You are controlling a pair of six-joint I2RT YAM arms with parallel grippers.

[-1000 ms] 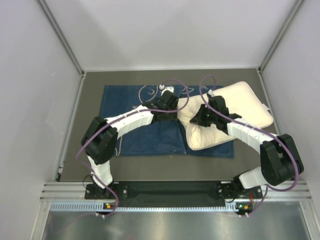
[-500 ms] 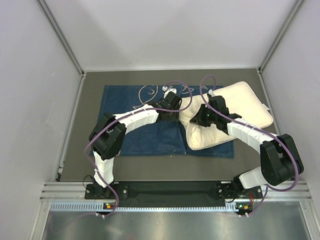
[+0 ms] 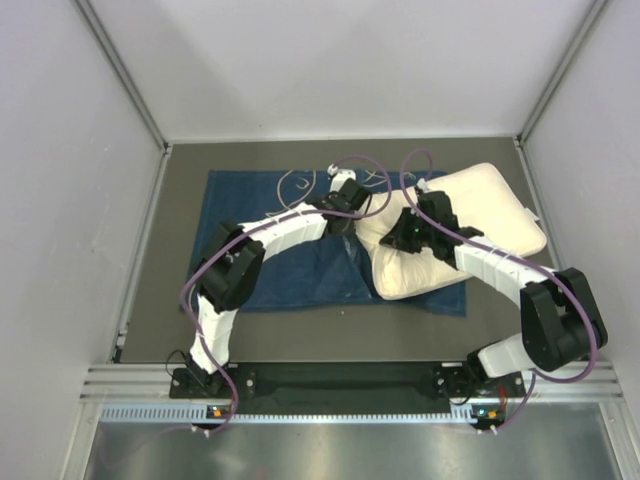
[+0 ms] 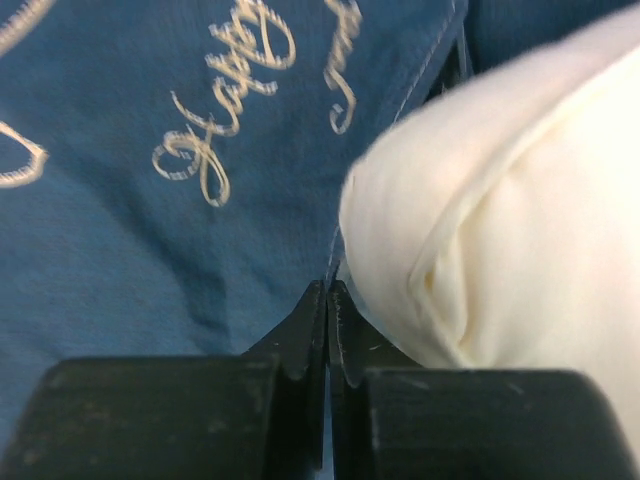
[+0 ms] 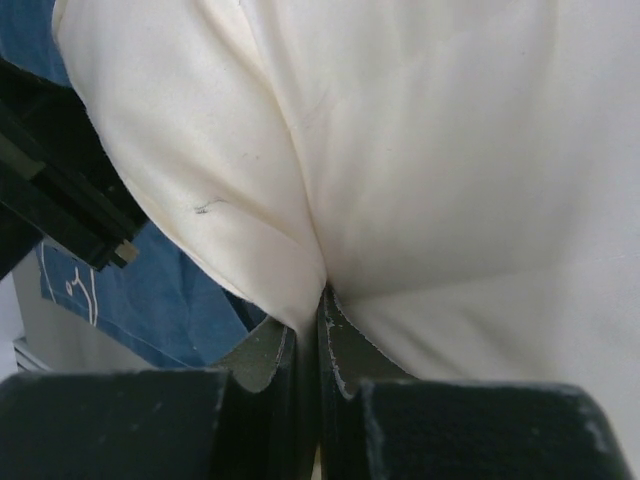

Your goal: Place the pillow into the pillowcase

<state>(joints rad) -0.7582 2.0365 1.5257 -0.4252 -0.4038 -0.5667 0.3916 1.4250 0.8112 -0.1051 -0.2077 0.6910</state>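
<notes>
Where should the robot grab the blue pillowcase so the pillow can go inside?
Pinch the stitched hem of the pillowcase, right beside the pillow corner, coming down from above. It lies flat, so that edge, likely the opening, is probably the easiest part to pinch and lift.

White-shelled left arm [image 3: 278, 232], right arm [image 3: 490, 265], black joints [image 3: 232, 278], looping purple cables [image 3: 352, 160], black left end effector [image 4: 327, 297]

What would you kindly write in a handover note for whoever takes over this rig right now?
Left gripper: shut, pinching the pillowcase hem beside a corner of the pillow.
Right gripper: shut on a fold of the pillow.
The pillow lies on top of the pillowcase's right end, not yet inside.
Done: both grips taken.
Left: open the case mouth and feed the pillow in.
</notes>
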